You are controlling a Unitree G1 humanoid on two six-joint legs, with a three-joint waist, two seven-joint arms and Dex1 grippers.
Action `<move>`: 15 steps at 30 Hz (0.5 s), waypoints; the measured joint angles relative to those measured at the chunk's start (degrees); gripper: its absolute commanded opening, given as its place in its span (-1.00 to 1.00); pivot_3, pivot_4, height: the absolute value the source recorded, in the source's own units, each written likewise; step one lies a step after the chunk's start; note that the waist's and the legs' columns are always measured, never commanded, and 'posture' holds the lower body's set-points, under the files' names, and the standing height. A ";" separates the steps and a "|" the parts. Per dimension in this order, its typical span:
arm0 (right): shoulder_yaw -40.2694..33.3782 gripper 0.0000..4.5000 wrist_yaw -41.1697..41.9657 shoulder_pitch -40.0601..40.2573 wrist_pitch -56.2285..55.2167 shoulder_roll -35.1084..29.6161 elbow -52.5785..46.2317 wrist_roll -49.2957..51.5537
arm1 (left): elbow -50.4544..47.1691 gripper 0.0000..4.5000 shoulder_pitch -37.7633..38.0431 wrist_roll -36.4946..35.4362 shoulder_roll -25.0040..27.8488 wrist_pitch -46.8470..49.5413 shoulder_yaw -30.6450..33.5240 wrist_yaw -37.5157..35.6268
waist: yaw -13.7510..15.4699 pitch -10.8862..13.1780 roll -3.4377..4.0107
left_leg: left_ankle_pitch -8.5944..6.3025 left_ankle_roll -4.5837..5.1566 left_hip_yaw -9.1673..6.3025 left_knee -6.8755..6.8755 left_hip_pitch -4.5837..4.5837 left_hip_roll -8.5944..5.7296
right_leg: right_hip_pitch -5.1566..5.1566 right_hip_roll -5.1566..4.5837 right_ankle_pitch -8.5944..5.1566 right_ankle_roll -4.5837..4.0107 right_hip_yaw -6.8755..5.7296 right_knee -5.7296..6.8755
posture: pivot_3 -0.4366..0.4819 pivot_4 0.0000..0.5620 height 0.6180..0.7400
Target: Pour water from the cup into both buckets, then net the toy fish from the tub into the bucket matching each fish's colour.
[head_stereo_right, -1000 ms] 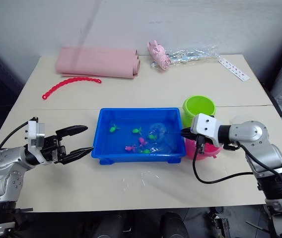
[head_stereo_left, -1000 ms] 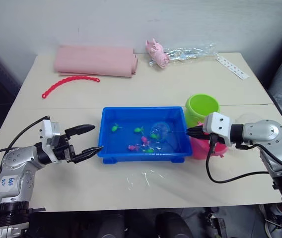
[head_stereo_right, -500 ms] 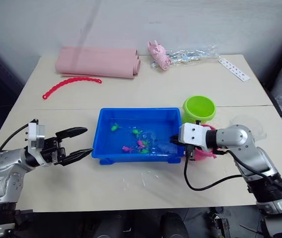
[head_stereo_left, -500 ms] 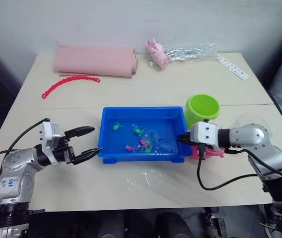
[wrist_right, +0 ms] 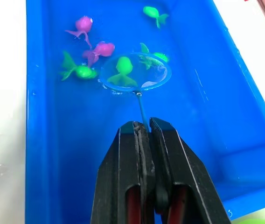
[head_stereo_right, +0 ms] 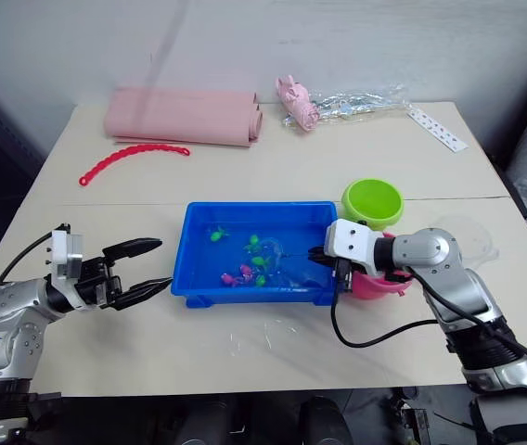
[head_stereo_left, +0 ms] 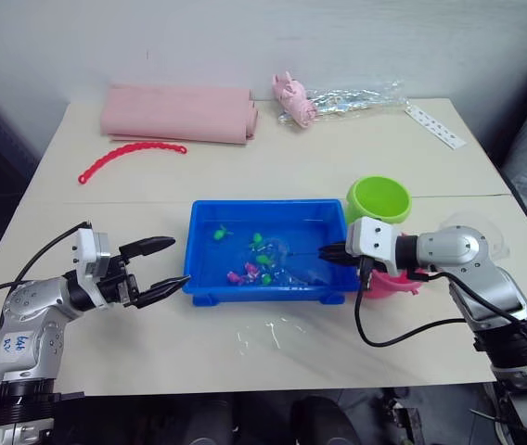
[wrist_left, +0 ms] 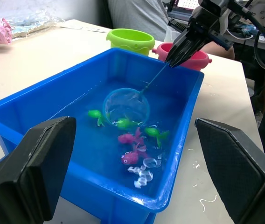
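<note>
The blue tub (head_stereo_left: 265, 293) holds water and several small green and pink toy fish. My right gripper (head_stereo_left: 333, 252) is shut on the thin handle of a small round net (wrist_right: 135, 71), over the tub's right end. The net's ring lies in the water over a green fish (wrist_right: 122, 70). Pink fish (wrist_right: 100, 49) and another green one (wrist_right: 79, 71) float beside it. The lime green bucket (head_stereo_left: 378, 202) and the pink bucket (head_stereo_left: 389, 281) stand right of the tub, the pink one partly behind my right wrist. The clear cup (head_stereo_left: 479, 232) stands behind that arm. My left gripper (head_stereo_left: 166, 264) hangs open, left of the tub.
A folded pink cloth (head_stereo_left: 178, 113) and a red bead chain (head_stereo_left: 129, 158) lie at the back left. A rolled-up pink bundle, a clear plastic bag (head_stereo_left: 352, 95) and a white strip (head_stereo_left: 435, 125) lie at the back right. Water drops (head_stereo_left: 268, 334) mark the table before the tub.
My right gripper has moved left over the tub, carrying the net toward the middle, over the fish. The fish have drifted. My left gripper has hardly moved.
</note>
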 measured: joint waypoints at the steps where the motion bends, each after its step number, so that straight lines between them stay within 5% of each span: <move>1: 0.63 -1.00 0.01 -0.25 -0.39 0.16 0.61 -0.53 | 0.01 0.99 0.00 0.00 0.00 -0.06 0.00 -0.04 | -0.01 0.00 0.00 | 0.00 0.00 0.00 0.00 0.00 0.00 | 0.00 0.00 0.00 0.00 0.00 0.01 | -0.05 -0.47 1.00; 15: 4.56 -1.00 0.82 -6.39 -1.97 6.05 6.59 -2.98 | 0.08 0.99 0.57 0.00 -0.02 -0.21 0.02 -0.40 | -0.16 0.00 0.01 | 0.01 -0.01 0.00 0.00 0.00 0.00 | -0.03 0.00 0.00 0.00 0.00 0.03 | -0.05 -0.47 1.00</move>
